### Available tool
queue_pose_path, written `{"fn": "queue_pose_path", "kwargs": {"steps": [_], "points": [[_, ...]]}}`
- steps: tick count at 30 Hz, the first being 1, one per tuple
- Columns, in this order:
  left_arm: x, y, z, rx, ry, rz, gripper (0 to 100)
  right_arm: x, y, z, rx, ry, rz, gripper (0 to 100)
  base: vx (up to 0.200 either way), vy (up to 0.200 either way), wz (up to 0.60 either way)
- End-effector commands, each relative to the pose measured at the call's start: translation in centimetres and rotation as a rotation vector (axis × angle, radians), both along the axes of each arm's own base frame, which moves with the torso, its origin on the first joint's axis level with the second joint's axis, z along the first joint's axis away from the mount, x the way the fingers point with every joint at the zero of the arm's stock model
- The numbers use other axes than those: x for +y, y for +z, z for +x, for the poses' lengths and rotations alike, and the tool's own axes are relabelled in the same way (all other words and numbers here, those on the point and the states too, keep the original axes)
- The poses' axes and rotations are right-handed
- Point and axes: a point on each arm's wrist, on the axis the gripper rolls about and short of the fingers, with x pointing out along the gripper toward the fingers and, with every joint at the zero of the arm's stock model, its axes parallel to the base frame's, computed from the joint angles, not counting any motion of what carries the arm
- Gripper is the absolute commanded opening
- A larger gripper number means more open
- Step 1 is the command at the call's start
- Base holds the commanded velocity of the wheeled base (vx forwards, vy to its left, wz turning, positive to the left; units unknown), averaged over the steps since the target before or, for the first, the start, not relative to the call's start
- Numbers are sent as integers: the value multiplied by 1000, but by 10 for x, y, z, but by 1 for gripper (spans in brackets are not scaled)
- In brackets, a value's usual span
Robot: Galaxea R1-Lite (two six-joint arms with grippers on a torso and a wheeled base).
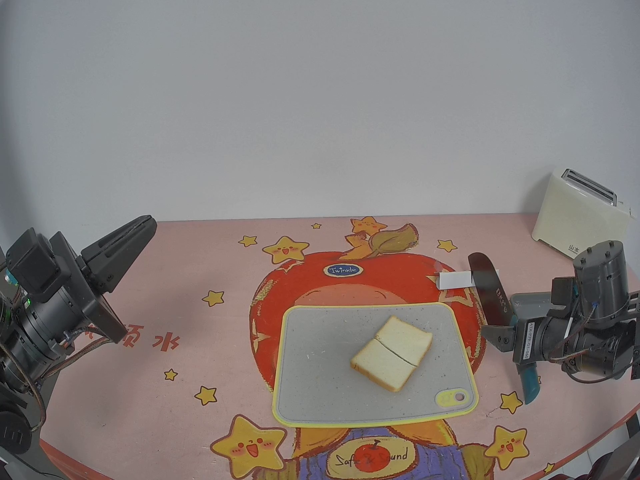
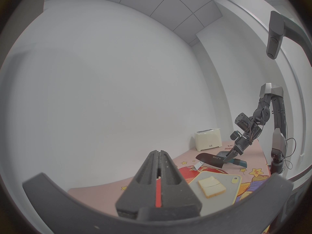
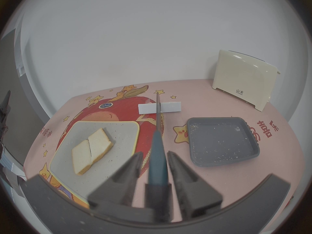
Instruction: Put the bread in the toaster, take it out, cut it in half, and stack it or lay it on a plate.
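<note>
The bread [image 1: 392,353] lies cut into two halves, side by side, on the grey cutting board [image 1: 320,368]; it also shows as bread [image 3: 91,150] and bread [image 2: 211,186]. My right gripper [image 1: 517,341] is open around the blue handle of a knife [image 3: 157,160], right of the board. The dark blade [image 1: 490,288] points toward the back of the table. My left gripper [image 1: 137,231] is shut with nothing in it, raised over the table's left side, far from the board. A grey rectangular plate [image 3: 222,140] with crumbs sits right of the knife. The cream toaster [image 1: 580,216] stands at the back right.
A small white block [image 1: 457,279] lies on the table just behind the knife blade. The pink table has a curved front edge [image 1: 587,445]. A plain wall runs behind it. Bare tabletop [image 1: 200,328] stretches left of the board.
</note>
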Motion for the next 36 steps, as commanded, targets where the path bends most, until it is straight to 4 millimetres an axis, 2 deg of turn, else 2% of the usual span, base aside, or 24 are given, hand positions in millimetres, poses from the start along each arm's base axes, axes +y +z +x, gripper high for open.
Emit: {"fn": "queue_pose_path", "kwargs": {"steps": [1,36], "points": [[0,0,0,0,0,0,0,0,-1,0,3,0,-2,100,0,0,0],[0,0,0,-2,0,-1,0,0,0,-2,-4,9,-20,100,0,0,0]]}}
